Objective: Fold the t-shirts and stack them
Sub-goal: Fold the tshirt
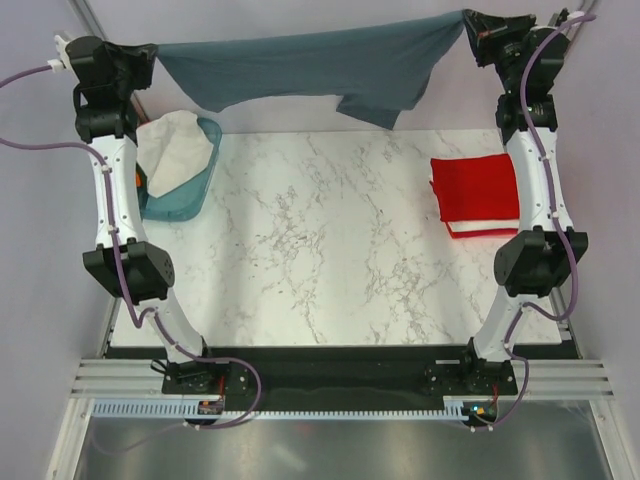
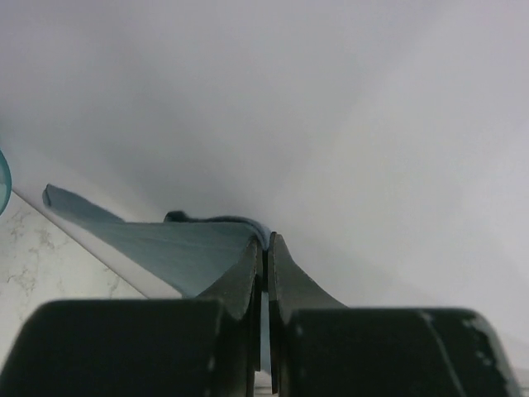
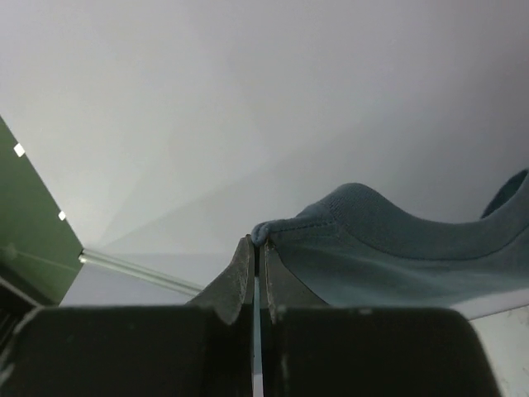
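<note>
A slate blue-grey t-shirt [image 1: 320, 65] hangs stretched in the air above the table's far edge, held at both ends. My left gripper [image 1: 152, 52] is shut on its left end; the wrist view shows the cloth [image 2: 173, 248] pinched between the fingertips [image 2: 248, 269]. My right gripper [image 1: 466, 22] is shut on its right end, where the cloth [image 3: 388, 248] bunches at the tips. A sleeve droops near the right. A folded red t-shirt [image 1: 475, 188] lies on a white one at the table's right. A white t-shirt [image 1: 175, 150] sits in the basket.
A teal plastic basket [image 1: 195, 195] stands at the table's far left. The marble table top [image 1: 320, 250] spreads below the hanging shirt. A pale wall is behind. Both arms reach up along the table's sides.
</note>
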You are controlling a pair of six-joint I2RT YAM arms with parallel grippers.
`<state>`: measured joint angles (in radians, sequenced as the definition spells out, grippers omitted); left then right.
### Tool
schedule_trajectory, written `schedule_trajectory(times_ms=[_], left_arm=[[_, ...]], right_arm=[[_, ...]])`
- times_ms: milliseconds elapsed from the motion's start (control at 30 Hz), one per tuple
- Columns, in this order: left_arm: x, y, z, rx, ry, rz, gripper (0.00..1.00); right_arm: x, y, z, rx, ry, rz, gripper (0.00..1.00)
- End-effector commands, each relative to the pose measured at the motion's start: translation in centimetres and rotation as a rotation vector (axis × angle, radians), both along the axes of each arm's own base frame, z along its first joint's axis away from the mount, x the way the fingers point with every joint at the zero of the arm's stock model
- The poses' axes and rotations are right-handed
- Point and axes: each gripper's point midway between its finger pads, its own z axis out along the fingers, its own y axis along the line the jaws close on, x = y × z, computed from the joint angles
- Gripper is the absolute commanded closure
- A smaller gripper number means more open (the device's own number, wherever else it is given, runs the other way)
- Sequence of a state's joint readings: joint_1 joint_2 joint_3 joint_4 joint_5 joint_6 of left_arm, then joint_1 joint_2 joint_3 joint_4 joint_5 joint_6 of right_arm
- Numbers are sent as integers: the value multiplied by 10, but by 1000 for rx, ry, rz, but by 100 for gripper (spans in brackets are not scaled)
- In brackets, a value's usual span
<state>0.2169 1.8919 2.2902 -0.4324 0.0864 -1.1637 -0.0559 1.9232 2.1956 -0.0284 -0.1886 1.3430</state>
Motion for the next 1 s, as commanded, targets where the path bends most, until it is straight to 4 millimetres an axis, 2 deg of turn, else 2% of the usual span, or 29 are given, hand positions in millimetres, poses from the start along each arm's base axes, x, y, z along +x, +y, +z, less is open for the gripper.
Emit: schedule_trajectory(times_ms=[0, 67, 100, 133, 167, 200, 233, 267, 300, 333, 367, 400, 467, 500, 533, 567, 633, 667, 700, 733, 800, 833, 933, 967], left_arm=[[19, 9, -47, -24, 50, -22, 98], [15, 5, -58, -14, 47, -44, 98], [15, 3, -72, -15, 65, -54, 98], [15, 1, -103, -22, 103, -70, 98], [8, -2, -108, -23, 102, -73, 98], [2, -4, -152, -45, 176, -76, 98], [-1, -5, -160, -44, 162, -78, 98], [-9, -9, -166, -47, 163, -86, 98], [-19, -12, -208, -69, 243, -92, 98], [-24, -14, -222, -64, 258, -96, 98], [-28, -16, -228, -63, 252, -99, 98], [-41, -21, -258, -79, 303, -104, 98], [-47, -26, -272, -87, 301, -114, 98], [-54, -30, -292, -100, 332, -124, 98], [-57, -35, -299, -94, 344, -140, 98], [-59, -38, -304, -89, 354, -148, 98], [-68, -47, -319, -73, 387, -173, 98], [-72, -50, -323, -70, 393, -177, 98], [-78, -50, -332, -68, 405, -164, 98], [-82, -52, -328, -60, 391, -162, 98], [-91, -50, -336, -40, 407, -145, 98], [-94, -49, -328, -27, 392, -141, 98], [-108, -48, -337, -29, 439, -120, 98], [-113, -48, -333, -27, 432, -115, 98]], right_arm=[[4, 1, -28, 32, -7, 97, 100], [5, 4, -55, 19, 35, 119, 100], [3, 5, -90, 18, 106, 124, 100], [0, 7, -104, 11, 114, 131, 100], [-8, 8, -143, 9, 187, 131, 100], [-13, 7, -161, 6, 215, 126, 100], [-18, 6, -174, 3, 227, 122, 100], [-28, 6, -210, 8, 295, 121, 100], [-33, 5, -224, 7, 316, 119, 100], [-39, 4, -235, 2, 330, 119, 100], [-48, 4, -260, -11, 375, 115, 100], [-53, 3, -271, -22, 395, 109, 100], [-65, 2, -303, -32, 461, 99, 100], [-69, 2, -314, -47, 478, 97, 100], [-72, 2, -322, -50, 491, 96, 100], [-81, 3, -342, -47, 531, 98, 100], [-88, 3, -358, -58, 557, 102, 100], [-97, 4, -372, -58, 587, 100, 100], [-102, 4, -378, -58, 598, 97, 100], [-105, 4, -381, -62, 594, 96, 100], [-115, 5, -393, -73, 625, 99, 100], [-118, 5, -396, -88, 631, 103, 100], [-128, 4, -401, -113, 656, 87, 100], [-134, 4, -403, -114, 661, 80, 100]])
